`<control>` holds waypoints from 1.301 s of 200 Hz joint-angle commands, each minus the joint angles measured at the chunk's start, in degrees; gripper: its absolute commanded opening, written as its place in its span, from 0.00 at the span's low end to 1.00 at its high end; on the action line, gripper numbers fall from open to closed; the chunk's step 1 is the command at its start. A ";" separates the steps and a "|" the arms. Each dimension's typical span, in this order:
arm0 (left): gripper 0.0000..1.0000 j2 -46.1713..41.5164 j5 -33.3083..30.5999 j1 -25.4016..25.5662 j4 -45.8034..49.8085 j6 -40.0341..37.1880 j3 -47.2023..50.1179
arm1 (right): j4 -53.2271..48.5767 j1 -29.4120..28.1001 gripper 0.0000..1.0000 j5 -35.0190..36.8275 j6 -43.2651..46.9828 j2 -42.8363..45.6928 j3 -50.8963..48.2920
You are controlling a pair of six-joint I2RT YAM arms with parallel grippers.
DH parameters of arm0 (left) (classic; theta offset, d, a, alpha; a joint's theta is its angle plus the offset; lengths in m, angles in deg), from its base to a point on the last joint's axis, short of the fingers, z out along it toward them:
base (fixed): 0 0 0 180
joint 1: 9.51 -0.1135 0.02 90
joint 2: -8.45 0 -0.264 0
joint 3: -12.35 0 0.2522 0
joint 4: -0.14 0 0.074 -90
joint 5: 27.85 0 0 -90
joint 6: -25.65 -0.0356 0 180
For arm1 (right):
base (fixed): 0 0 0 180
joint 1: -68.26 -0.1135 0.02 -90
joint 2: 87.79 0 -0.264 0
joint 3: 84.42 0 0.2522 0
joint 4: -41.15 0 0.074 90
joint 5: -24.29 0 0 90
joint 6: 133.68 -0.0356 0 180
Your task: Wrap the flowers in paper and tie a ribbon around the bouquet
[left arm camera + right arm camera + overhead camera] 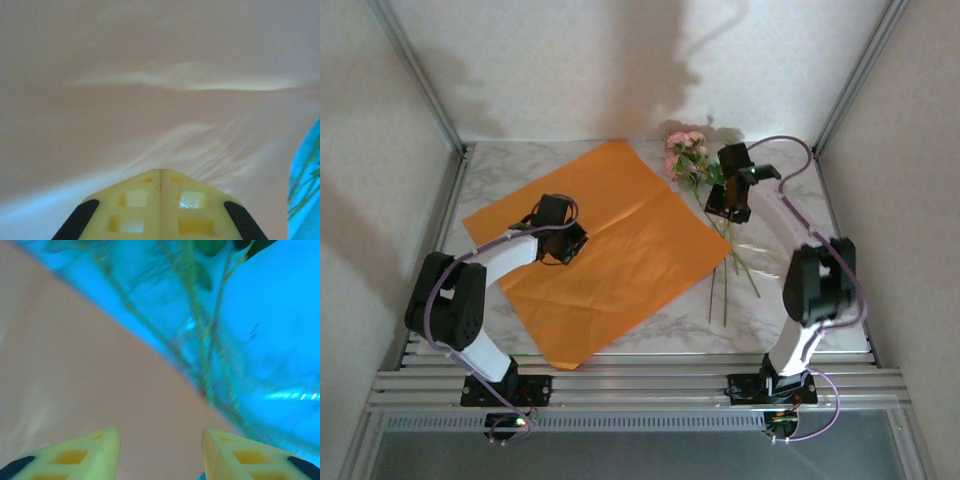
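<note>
Left hand (161,200): clenched, with nothing between its fingers. It sits low over the left-middle of the paper (620,255), and we judge it is there to pin the sheet flat.
Right hand (161,442): released, fingers apart and empty, poised above the paper's right edge with the green stems just beyond.
Flowers (686,152): lying on the table (790,190) beside the paper's far right side, blooms far, stems pointing near.
Reason: we read the open hand as lined up to take the stems and bring them onto the sheet.
</note>
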 commanded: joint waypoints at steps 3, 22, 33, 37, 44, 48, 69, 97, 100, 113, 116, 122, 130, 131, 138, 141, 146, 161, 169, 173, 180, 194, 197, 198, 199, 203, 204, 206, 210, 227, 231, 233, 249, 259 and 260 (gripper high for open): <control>0.00 -0.13 1.49 -2.17 0.20 -1.07 3.25 | -4.93 0.98 0.47 4.42 6.53 -8.39 5.66; 0.00 -0.48 2.21 -3.40 0.29 -3.41 5.41 | -5.44 1.32 0.48 4.67 8.31 -12.21 8.26; 0.00 -0.41 2.94 -3.75 -0.36 -4.01 6.76 | -5.40 1.42 0.47 4.65 8.84 -13.80 9.19; 0.00 -0.33 2.94 -3.84 -0.40 -4.16 7.12 | -5.47 1.42 0.47 4.76 8.98 -14.27 9.58; 0.00 -0.31 2.92 -3.98 -0.45 -4.38 7.73 | -5.95 1.51 0.47 5.19 8.92 -15.37 10.20; 0.00 -0.31 2.77 -4.05 -0.49 -4.43 8.12 | -6.21 1.57 0.47 5.34 9.04 -15.95 10.70; 0.00 -0.80 2.23 -4.27 -0.56 -4.60 9.33 | -6.56 1.73 0.45 6.59 9.64 -17.61 11.36; 0.00 -1.49 1.87 -4.48 0.23 -5.29 9.54 | -5.39 1.86 0.42 5.40 10.44 -19.12 11.02; 0.00 -1.54 1.93 -4.58 0.27 -5.38 9.54 | -5.19 1.86 0.42 5.24 10.48 -19.23 10.93; 0.00 -2.40 1.94 -4.74 0.43 -5.49 9.45 | -4.40 1.79 0.40 4.90 10.48 -19.50 10.66; 0.00 -2.57 2.01 -4.81 0.53 -5.49 9.38 | -4.29 1.81 0.40 4.91 10.49 -19.60 10.61; 0.00 -3.05 2.10 -4.76 0.74 -5.49 9.19 | -3.91 1.79 0.40 4.85 10.40 -19.68 10.58; 0.00 -3.61 2.29 -4.82 1.13 -5.62 8.62 | -3.66 1.80 0.39 4.58 10.39 -19.98 10.62; 0.00 -3.71 2.29 -4.83 1.21 -5.60 8.60 | -3.65 1.79 0.38 4.57 10.40 -20.02 10.64; 0.00 -4.28 2.47 -4.85 1.82 -5.71 8.04 | -3.66 1.86 0.38 4.50 10.40 -20.37 10.83; 0.00 -4.65 2.47 -4.89 2.07 -5.71 7.84 | -3.65 1.86 0.38 4.52 10.36 -20.55 10.95; 0.00 -5.20 2.47 -4.93 2.49 -5.90 7.43 | -3.71 1.82 0.37 4.61 10.35 -20.80 11.00; 0.00 -7.10 2.47 -5.76 4.63 -6.57 6.64 | -3.41 1.85 0.35 5.34 10.66 -21.21 11.03; 0.00 -7.87 2.70 -6.70 5.68 -7.07 6.61 | -3.09 1.86 0.32 5.74 10.89 -21.26 10.96; 0.00 -8.20 2.94 -7.40 6.09 -7.47 6.71 | -3.03 1.86 0.31 5.72 11.08 -21.26 10.92; 0.00 -8.65 3.35 -8.81 6.67 -8.27 7.02 | -2.92 1.86 0.30 5.88 11.26 -21.20 10.96; 0.00 -9.11 4.21 -12.22 7.34 -10.09 7.80 | -2.52 1.75 0.30 6.20 11.20 -20.42 10.76; 0.00 -9.15 4.51 -12.85 7.45 -10.45 7.92 | -2.22 1.69 0.30 6.27 11.33 -20.10 10.60; 0.00 -9.13 4.64 -13.10 7.45 -10.56 7.94 | -2.19 1.69 0.30 6.34 11.35 -20.04 10.54; 0.00 -9.11 4.65 -13.32 7.45 -10.66 7.99 | -2.17 1.69 0.30 6.42 11.36 -19.96 10.55; 0.00 -8.97 5.18 -14.06 7.50 -11.02 8.12 | -2.05 1.61 0.30 6.66 11.35 -19.66 10.40; 0.00 -8.95 5.37 -14.23 7.48 -11.11 8.12 | -2.06 1.60 0.30 6.71 11.36 -19.59 10.40; 0.00 -8.86 5.55 -14.54 7.52 -11.35 8.13 | -2.00 1.53 0.30 6.86 11.34 -19.48 10.44; 0.00 -8.51 5.95 -15.01 7.52 -11.80 7.97 | -2.14 1.41 0.30 7.24 11.29 -19.16 10.41; 0.00 -7.24 6.57 -15.64 8.02 -13.30 7.44 | -1.93 0.96 0.24 8.65 11.70 -18.11 10.10; 0.00 -6.96 6.68 -15.64 7.86 -13.45 7.50 | -1.87 0.91 0.23 8.92 11.76 -17.87 10.02; 0.00 -6.94 6.76 -15.64 7.82 -13.50 7.51 | -1.82 0.90 0.22 9.01 11.91 -17.82 9.95; 0.00 -6.19 7.00 -15.64 7.13 -13.64 7.99 | -1.84 0.75 0.14 10.04 12.46 -17.68 9.92; 0.00 -5.71 6.83 -15.64 6.76 -13.73 8.33 | -1.76 0.73 0.09 10.27 12.88 -17.43 9.93; 0.00 -5.69 6.85 -15.64 6.75 -13.70 8.36 | -1.73 0.72 0.09 10.32 12.96 -17.42 9.89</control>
